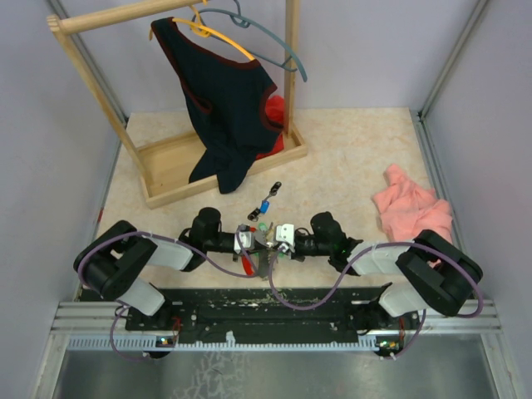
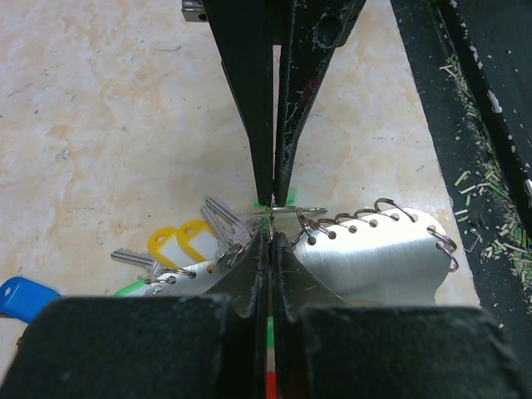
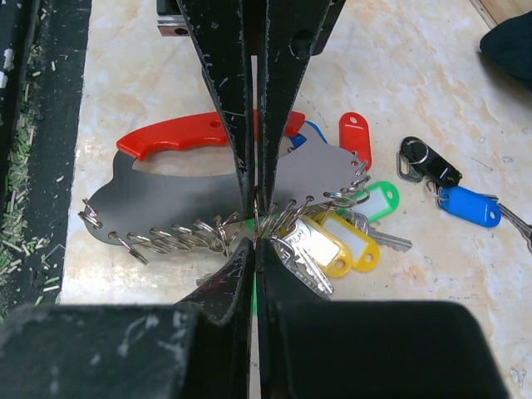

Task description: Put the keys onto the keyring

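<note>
Working tip to tip at a wire loop [image 2: 283,210] on the keyring [image 3: 166,195], just above the tabletop [image 3: 399,50] beside yellow keys [image 3: 332,245], we are pressing left gripper [image 2: 270,239] and right gripper [image 3: 256,241] jaws together, so slow, untwisted threading is looking best.

Black-and-white arms [image 1: 166,252], looping purple cables [image 1: 309,306]

- The left arm [image 1: 166,253] and right arm [image 1: 378,258] reach in low and meet in the middle.
- The left claw [image 2: 270,239] is squeezed tight.
- The right claw [image 3: 256,243] is squeezed tight too, tip to tip.
</note>
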